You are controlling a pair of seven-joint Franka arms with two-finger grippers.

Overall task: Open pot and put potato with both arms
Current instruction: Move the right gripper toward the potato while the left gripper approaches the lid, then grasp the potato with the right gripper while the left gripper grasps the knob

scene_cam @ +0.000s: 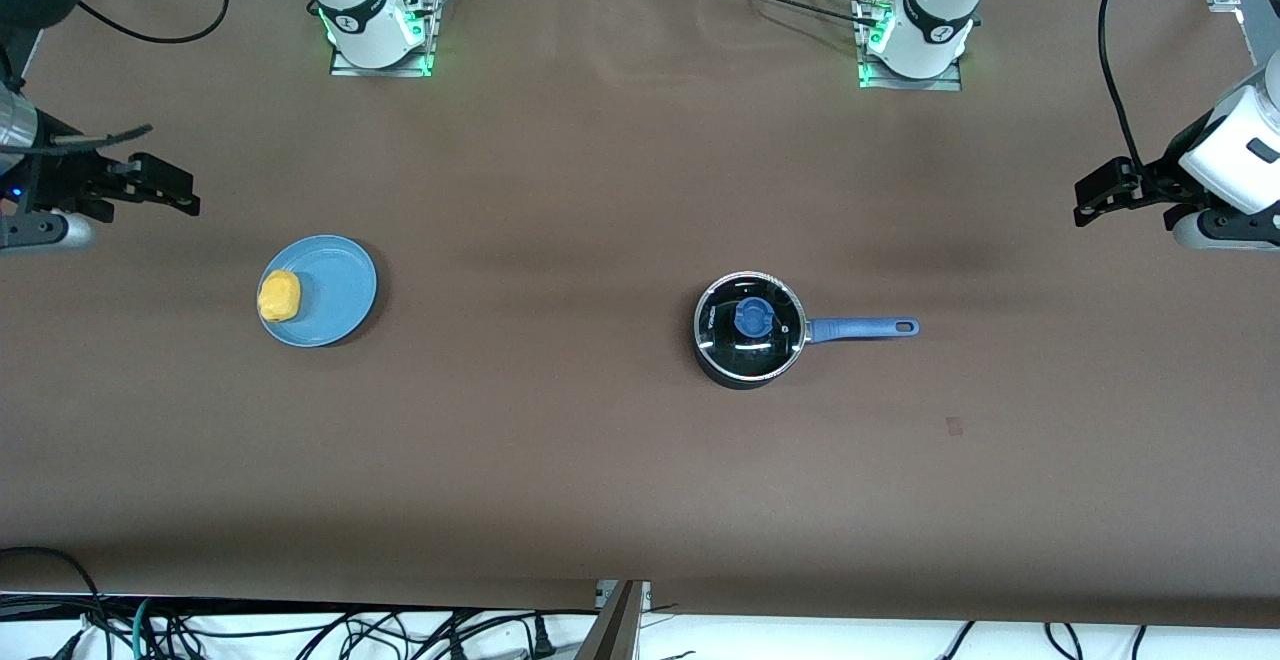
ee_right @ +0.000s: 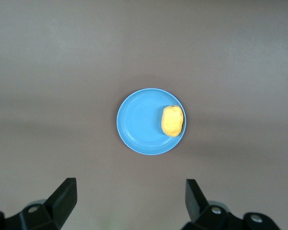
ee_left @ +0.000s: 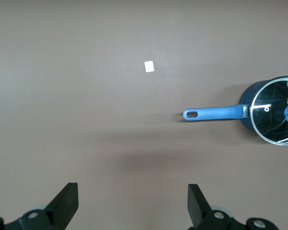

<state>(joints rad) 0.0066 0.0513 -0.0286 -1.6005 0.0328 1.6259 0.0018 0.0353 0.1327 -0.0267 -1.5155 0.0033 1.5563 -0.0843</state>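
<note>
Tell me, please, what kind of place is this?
Probably a robotics lab, not a kitchen: two white arms are bolted to a brown-covered table, loose cables run along its edge, and only a pot and a plate with a potato lie there.

Pot cut by left wrist view's edge, pot's contents hidden under lid

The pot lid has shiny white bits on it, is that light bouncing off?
Yes: in the front view the pot's glass lid mirrors the lamps as pale streaks; in the left wrist view a bright streak crosses the glass, and a soft dark shadow lies on the table.
</note>
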